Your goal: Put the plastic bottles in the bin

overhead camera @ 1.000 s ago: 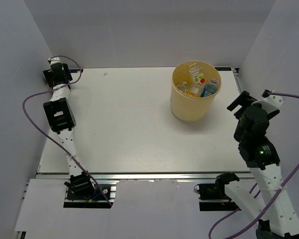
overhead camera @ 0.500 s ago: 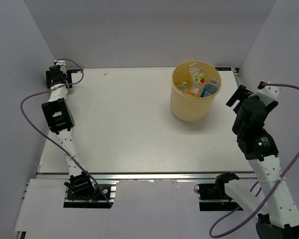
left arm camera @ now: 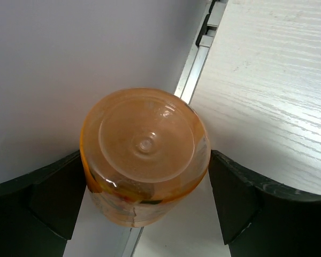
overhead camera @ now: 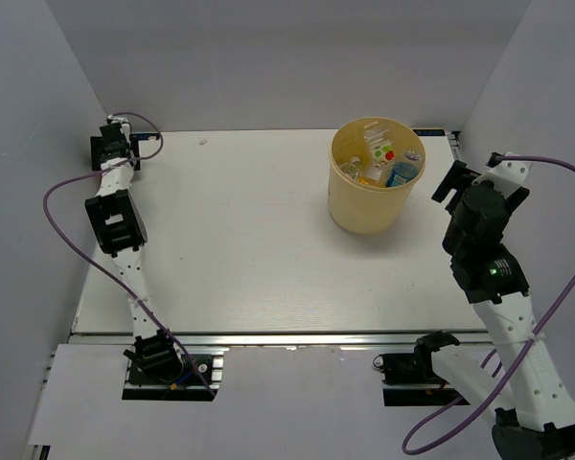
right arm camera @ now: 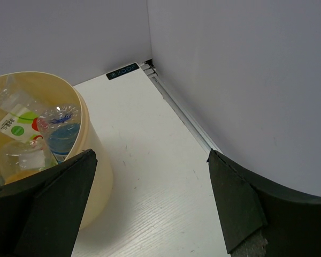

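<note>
An orange plastic bottle [left arm camera: 144,160] lies at the table's far left edge against the wall, its base facing the left wrist camera. My left gripper [left arm camera: 145,160] is open with one finger on each side of this bottle; a thin gap shows at the right finger [left arm camera: 230,198]. In the top view this gripper [overhead camera: 113,146] sits in the far left corner and the bottle is hidden. The yellow-orange bin [overhead camera: 345,206] stands at the back right and holds several plastic bottles [overhead camera: 379,158], also seen in the right wrist view [right arm camera: 59,128]. My right gripper [right arm camera: 151,160] hangs open and empty, right of the bin [right arm camera: 85,120].
Grey walls close in the table on the left, back and right. A metal rail [left arm camera: 195,69] runs along the left edge, and another [right arm camera: 182,115] along the right edge. Purple cables [overhead camera: 62,216] loop off both arms.
The right arm has barely moved at the far right, beside the bin. The left gripper has shifted slightly in the far left corner.
</note>
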